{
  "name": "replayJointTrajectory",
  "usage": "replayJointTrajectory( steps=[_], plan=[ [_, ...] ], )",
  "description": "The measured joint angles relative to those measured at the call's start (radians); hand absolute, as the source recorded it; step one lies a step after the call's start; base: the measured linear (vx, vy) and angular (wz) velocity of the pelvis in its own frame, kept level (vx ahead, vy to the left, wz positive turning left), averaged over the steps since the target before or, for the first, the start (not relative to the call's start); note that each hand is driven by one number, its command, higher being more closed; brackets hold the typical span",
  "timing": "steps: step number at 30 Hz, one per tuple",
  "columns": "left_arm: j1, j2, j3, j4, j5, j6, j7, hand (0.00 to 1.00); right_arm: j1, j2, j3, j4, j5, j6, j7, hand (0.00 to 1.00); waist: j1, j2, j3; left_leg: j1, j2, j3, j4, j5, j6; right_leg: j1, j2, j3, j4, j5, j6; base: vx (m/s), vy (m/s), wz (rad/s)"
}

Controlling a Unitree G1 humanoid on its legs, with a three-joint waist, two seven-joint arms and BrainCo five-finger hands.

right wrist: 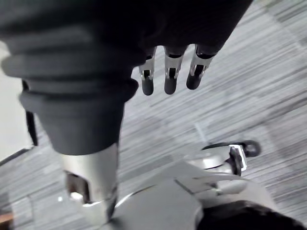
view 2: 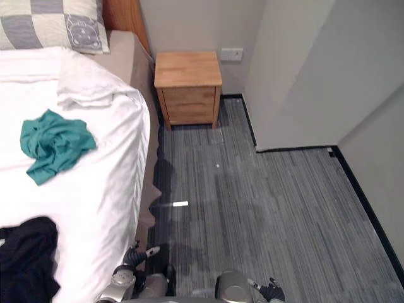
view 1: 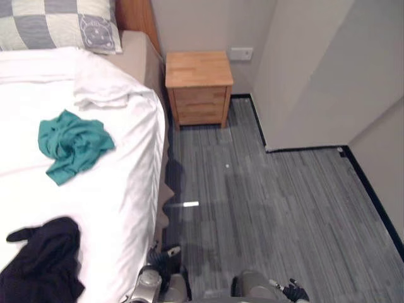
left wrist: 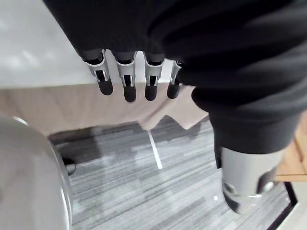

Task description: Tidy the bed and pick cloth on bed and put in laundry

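Observation:
A crumpled teal cloth (view 1: 72,145) lies in the middle of the white bed (view 1: 120,189). A black cloth (view 1: 44,259) lies bunched at the bed's near end, partly cut off by the view's edge. A rumpled fold of white bedding (view 1: 104,85) sits near the head, below a grey checked pillow (view 1: 57,22). My left hand (left wrist: 125,76) hangs low beside the bed's beige side, fingers straight and holding nothing. My right hand (right wrist: 171,72) hangs over the grey floor, fingers straight and likewise bare. Both hands are well short of the cloths.
A wooden nightstand (view 1: 199,85) stands against the far wall right of the bed's head. Grey striped floor (view 1: 271,214) stretches to the right, bounded by a protruding wall corner (view 1: 268,148) and black skirting. A small white mark (view 1: 190,204) lies on the floor near the bed.

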Motion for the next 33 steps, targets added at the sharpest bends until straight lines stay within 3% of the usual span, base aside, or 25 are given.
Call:
replayJointTrajectory(
  steps=[2,3,5,7,8,9,10,11,13,14,15,16,17,19,21,22,23,24,25,26,27,28,29,31,33],
  plan=[
    [0.001,0.019,-0.018,0.001,0.0,0.002,0.0,0.0,-0.011,-0.002,0.0,-0.004,-0.001,-0.002,0.0,0.0,-0.013,0.01,0.003,0.051,0.009,-0.026,-0.002,-0.027,0.009,-0.04,-0.019,-0.046,0.032,-0.059,-0.011,0.43,0.108,0.48],
    [0.0,0.024,-0.024,0.002,0.002,0.003,-0.002,0.0,-0.016,-0.008,0.004,-0.004,-0.001,-0.003,0.0,0.0,-0.014,0.013,0.003,0.081,0.021,-0.036,-0.012,-0.04,0.002,-0.064,-0.019,-0.09,-0.081,-0.088,-0.026,0.47,-0.004,0.37],
    [-0.009,0.021,-0.025,0.003,0.005,0.006,-0.004,0.0,-0.034,-0.018,0.009,-0.005,-0.001,-0.004,0.001,0.0,-0.017,0.023,0.005,0.115,0.038,-0.055,-0.06,-0.046,-0.006,-0.102,0.002,-0.118,-0.368,-0.055,-0.038,0.52,-0.062,0.44],
    [-0.029,0.018,-0.022,0.005,0.018,0.009,-0.004,0.0,-0.05,-0.024,-0.003,0.0,-0.001,0.001,-0.002,0.0,-0.023,0.034,0.011,0.162,0.059,-0.08,-0.11,-0.071,-0.042,-0.141,0.006,-0.087,-0.749,0.101,-0.004,0.6,-0.153,0.51],
    [-0.03,0.021,-0.022,0.01,0.028,0.008,-0.003,0.0,-0.052,-0.022,-0.003,0.0,-0.001,0.002,-0.004,0.0,-0.025,0.031,0.011,0.175,0.059,-0.08,-0.113,-0.083,-0.055,-0.151,-0.001,-0.076,-0.769,0.108,0.006,0.76,-0.287,0.51],
    [-0.024,0.023,-0.016,0.036,0.042,0.008,-0.004,0.0,-0.051,-0.021,-0.008,0.003,0.0,0.003,-0.01,0.0,-0.028,0.029,0.009,0.234,0.08,-0.076,-0.127,-0.103,-0.083,-0.148,-0.01,-0.079,-0.749,0.175,0.001,0.67,-0.254,0.42],
    [-0.017,0.02,-0.009,0.046,0.048,0.009,-0.003,0.0,-0.059,-0.027,-0.014,0.008,0.0,0.002,-0.018,0.0,-0.025,0.06,0.015,0.275,0.108,-0.063,-0.105,-0.102,-0.094,-0.134,0.006,-0.084,-0.684,0.248,-0.02,0.83,-0.313,0.34],
    [-0.011,0.015,-0.004,0.045,0.054,0.006,-0.004,0.0,-0.06,-0.032,-0.02,0.01,0.0,0.001,-0.02,0.0,-0.023,0.072,0.009,0.266,0.125,-0.057,-0.049,-0.096,-0.104,-0.138,0.02,-0.084,-0.649,0.263,-0.041,0.7,-0.303,0.14],
    [0.001,-0.021,0.044,0.036,0.049,-0.003,-0.004,0.0,-0.063,-0.049,-0.02,0.012,-0.001,0.001,-0.018,0.0,-0.019,0.103,0.015,0.135,0.191,-0.054,0.299,-0.02,-0.126,-0.09,0.06,-0.113,-0.598,0.211,-0.078,0.65,-0.373,0.05],
    [0.004,-0.041,0.083,0.016,0.043,-0.005,-0.004,0.0,-0.062,-0.055,-0.004,0.012,-0.006,0.006,-0.016,0.0,-0.013,0.112,0.019,0.022,0.236,-0.058,0.54,0.143,-0.102,-0.03,0.09,-0.116,-0.621,0.168,-0.1,0.6,-0.335,-0.15],
    [0.013,-0.051,0.098,-0.01,0.037,-0.011,-0.003,0.0,-0.073,-0.069,0.024,0.011,-0.01,0.006,-0.017,0.0,0.002,0.118,0.026,-0.098,0.294,-0.054,0.805,0.142,-0.096,0.051,0.132,-0.109,-0.657,0.14,-0.118,0.58,-0.294,-0.25],
    [0.013,-0.051,0.096,-0.022,0.028,-0.016,-0.003,0.0,-0.078,-0.071,0.032,0.012,-0.012,0.006,-0.017,0.0,0.008,0.122,0.028,-0.128,0.304,-0.047,0.875,0.119,-0.095,0.085,0.142,-0.103,-0.669,0.132,-0.124,0.55,-0.259,-0.46],
    [0.013,-0.05,0.095,-0.042,0.023,-0.02,-0.002,0.0,-0.1,-0.071,0.052,0.023,-0.017,0.005,-0.017,0.0,0.019,0.099,0.039,-0.184,0.309,-0.009,0.937,0.071,-0.1,0.15,0.148,-0.088,-0.691,0.112,-0.124,0.53,-0.223,-0.38],
    [0.013,-0.053,0.089,-0.064,0.018,-0.034,-0.002,0.0,-0.14,-0.071,0.09,0.038,-0.032,0.006,-0.013,0.0,0.032,0.092,0.038,-0.249,0.298,0.098,0.816,0.015,-0.1,0.239,0.143,-0.084,-0.746,0.089,-0.123,0.52,-0.17,-0.19],
    [0.023,-0.061,0.086,-0.089,0.002,-0.036,-0.001,0.0,-0.164,-0.071,0.119,0.04,-0.048,0.006,0.006,0.0,0.047,0.098,0.033,-0.275,0.241,0.333,0.425,0.02,-0.088,0.325,0.134,-0.138,-0.815,0.06,-0.104,0.55,-0.065,0.34],
    [0.024,-0.063,0.085,-0.089,0.003,-0.035,-0.001,0.0,-0.166,-0.071,0.119,0.04,-0.051,0.006,0.007,0.0,0.048,0.102,0.028,-0.273,0.232,0.409,0.351,0.046,-0.075,0.342,0.136,-0.159,-0.826,0.051,-0.098,0.65,-0.014,0.88],
    [0.024,-0.065,0.084,-0.085,0.003,-0.032,-0.002,0.0,-0.163,-0.065,0.118,0.043,-0.067,0.006,0.007,0.0,0.054,0.102,0.017,-0.245,0.216,0.608,0.24,0.083,0.066,0.375,0.136,-0.221,-0.831,0.019,-0.077,0.59,0.004,1.39],
    [0.022,-0.065,0.087,-0.074,0.003,-0.029,-0.005,0.0,-0.158,-0.046,0.121,0.048,-0.081,0.006,0.006,0.0,0.053,0.079,-0.002,-0.212,0.172,0.669,0.179,0.043,0.13,0.409,0.118,-0.311,-0.802,-0.013,-0.031,0.7,0.001,1.58],
    [0.022,-0.066,0.095,-0.076,0.005,-0.027,-0.005,0.0,-0.158,-0.042,0.13,0.054,-0.084,0.006,0.006,0.0,0.058,0.062,-0.003,-0.204,0.142,0.65,0.163,0.043,0.131,0.407,0.098,-0.346,-0.754,-0.035,-0.008,0.57,0.037,1.94],
    [0.021,-0.064,0.092,-0.076,0.004,-0.026,-0.004,0.0,-0.162,-0.042,0.14,0.068,-0.102,0.006,0.009,0.0,0.067,0.054,-0.003,-0.156,0.079,0.571,0.086,0.051,0.128,0.364,0.038,-0.411,-0.507,-0.063,0.034,0.44,0.049,1.56],
    [0.024,-0.067,0.085,-0.076,0.004,-0.025,-0.004,0.0,-0.159,-0.049,0.139,0.068,-0.112,0.006,0.009,0.0,0.066,0.053,-0.005,-0.129,0.061,0.53,0.047,0.061,0.122,0.325,-0.004,-0.421,-0.348,-0.053,0.027,0.53,0.056,1.92],
    [0.029,-0.065,0.082,-0.072,0.003,-0.021,-0.004,0.0,-0.146,-0.054,0.14,0.064,-0.121,0.005,0.009,0.0,0.06,0.047,-0.01,-0.087,0.032,0.459,0.001,0.067,0.112,0.246,-0.072,-0.396,-0.096,0.047,0.02,0.4,0.008,1.93],
    [0.029,-0.046,0.067,-0.06,0.002,-0.011,-0.003,0.0,-0.14,-0.051,0.152,0.059,-0.131,0.005,0.01,0.0,0.058,0.036,-0.013,-0.054,0.016,0.373,-0.016,0.065,0.109,0.174,-0.09,-0.331,0.075,0.024,-0.015,0.59,-0.143,2.62],
    [0.028,-0.032,0.053,-0.042,0.001,-0.007,-0.003,0.0,-0.138,-0.048,0.153,0.034,-0.13,0.004,0.019,0.0,0.038,0.036,-0.015,-0.011,0.015,0.221,-0.04,0.077,0.091,0.099,-0.075,-0.265,0.096,-0.045,-0.04,0.55,-0.273,2.41],
    [0.025,-0.033,0.054,-0.038,-0.021,0.002,-0.002,0.0,-0.14,-0.053,0.152,0.027,-0.129,0.001,0.02,0.0,0.038,0.044,-0.007,0.015,0.039,0.065,-0.043,0.091,0.066,0.03,-0.017,-0.098,-0.109,-0.093,-0.021,0.44,-0.382,2.34]
  ],
)
